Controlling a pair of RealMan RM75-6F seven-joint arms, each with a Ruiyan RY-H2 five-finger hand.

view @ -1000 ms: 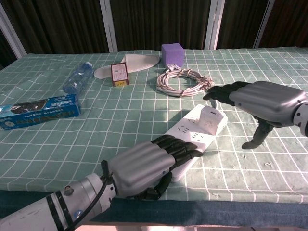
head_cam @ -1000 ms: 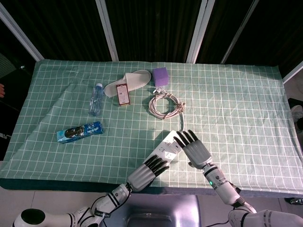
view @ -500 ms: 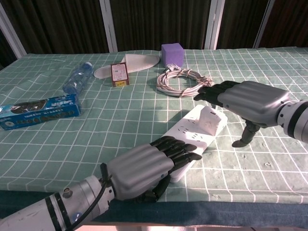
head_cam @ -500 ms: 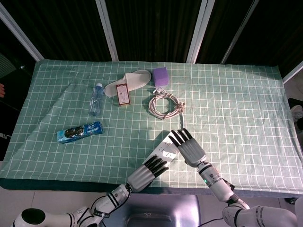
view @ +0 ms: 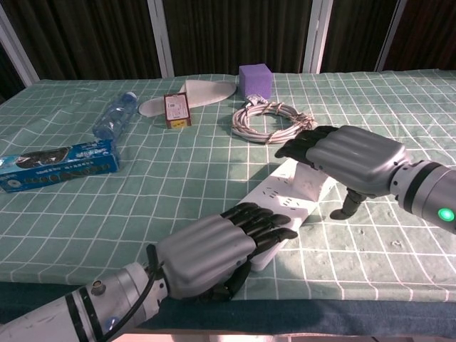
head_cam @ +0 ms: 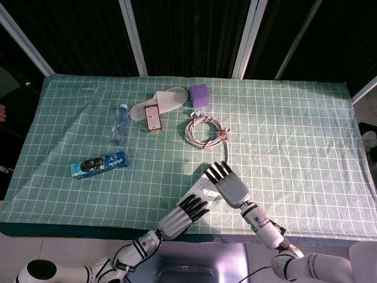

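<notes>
A white power strip [head_cam: 202, 188] [view: 283, 201] lies slantwise near the table's front edge. My left hand [head_cam: 181, 214] [view: 212, 254] grips its near end, fingers laid over the top and thumb curled in at the side. My right hand [head_cam: 228, 183] [view: 353, 158] hovers over the far end with fingers spread forward and curved down. Its thumb points down to the cloth beside the strip. A white plug block on that end is mostly hidden beneath the fingers; I cannot see a grip on it.
Behind the strip lies a coiled white cable [head_cam: 204, 130] [view: 271, 120]. Further back are a purple cube [head_cam: 199, 94] [view: 255, 78], a white slipper [head_cam: 164, 99], a small red box [head_cam: 152, 117] and a water bottle [head_cam: 119, 124]. A blue toothpaste box [head_cam: 98, 164] [view: 57, 165] lies left.
My right hand has moved left and lower, from beside the strip's far end to right over it, now covering the white plug block. The left hand and the strip have stayed put.
</notes>
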